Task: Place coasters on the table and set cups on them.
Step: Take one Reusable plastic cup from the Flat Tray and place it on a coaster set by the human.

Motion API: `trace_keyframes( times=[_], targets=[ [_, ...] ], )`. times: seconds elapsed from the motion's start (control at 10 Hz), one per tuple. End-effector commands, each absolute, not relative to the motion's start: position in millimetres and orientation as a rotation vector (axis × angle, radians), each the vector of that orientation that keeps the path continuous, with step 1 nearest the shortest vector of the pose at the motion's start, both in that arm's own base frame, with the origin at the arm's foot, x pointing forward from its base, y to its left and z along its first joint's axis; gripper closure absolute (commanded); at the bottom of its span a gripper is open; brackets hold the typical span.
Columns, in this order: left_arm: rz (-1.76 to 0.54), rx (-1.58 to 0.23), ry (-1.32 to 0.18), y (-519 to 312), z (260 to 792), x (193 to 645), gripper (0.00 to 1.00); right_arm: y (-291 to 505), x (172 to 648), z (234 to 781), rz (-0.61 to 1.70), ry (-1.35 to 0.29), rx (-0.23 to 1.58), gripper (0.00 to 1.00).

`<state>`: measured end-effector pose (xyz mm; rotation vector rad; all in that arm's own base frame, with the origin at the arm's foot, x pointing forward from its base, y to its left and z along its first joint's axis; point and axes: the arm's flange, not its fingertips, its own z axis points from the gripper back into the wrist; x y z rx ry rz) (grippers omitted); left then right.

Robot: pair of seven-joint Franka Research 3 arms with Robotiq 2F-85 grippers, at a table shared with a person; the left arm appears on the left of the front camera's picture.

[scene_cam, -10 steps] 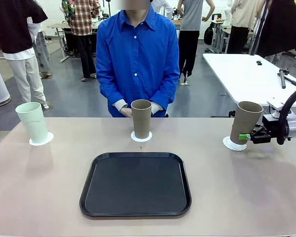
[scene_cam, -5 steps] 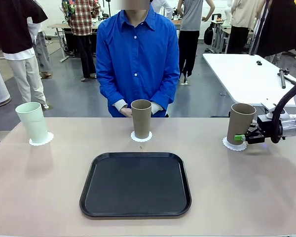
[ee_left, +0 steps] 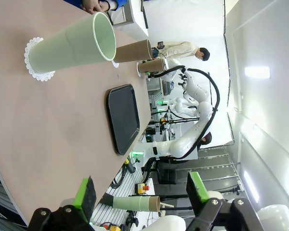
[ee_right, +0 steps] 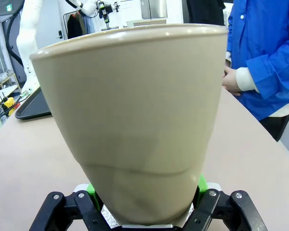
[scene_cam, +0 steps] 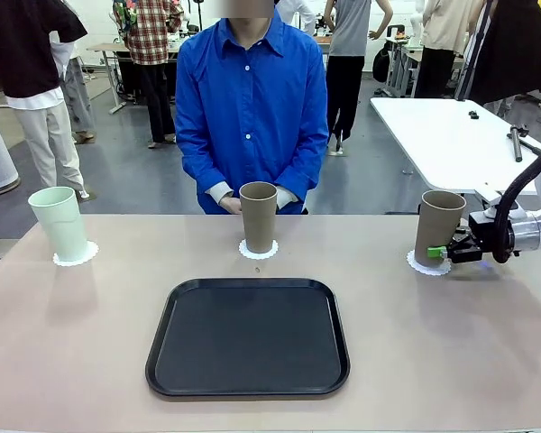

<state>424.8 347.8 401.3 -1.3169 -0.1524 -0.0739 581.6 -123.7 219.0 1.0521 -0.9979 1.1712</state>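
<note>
Three cups stand on the beige table, each on a white lacy coaster. The mint green cup is at far left on its coaster. A tan cup sits in the middle on a coaster. Another tan cup stands upright at the right on a coaster, with my right gripper shut low on it. The right wrist view has this cup between the gripper's green pads. My left gripper hangs open above the table's left part, looking at the mint cup.
A black tray lies in the middle near the front edge. A person in a blue shirt stands at the far side, hands folded behind the middle cup. A white table stands off to the back right.
The right tan cup was tilted a second ago; the right gripper has brought it upright and slightly left, onto its coaster. Nothing else moved.
</note>
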Motion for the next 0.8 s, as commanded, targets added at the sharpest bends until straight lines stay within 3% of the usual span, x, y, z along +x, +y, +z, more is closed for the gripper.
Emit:
trace_keyframes(
  times=[0.0,0.7],
  targets=[
    [-0.07,-1.312,-0.15,348.4,403.0,423.8,0.0,-124.4,587.6,222.2,1.141,-0.978,1.114,0.19],
    [-0.07,-1.312,-0.15,348.4,403.0,423.8,0.0,-124.4,582.2,217.5,1.148,-0.953,1.154,0.19]
  ],
)
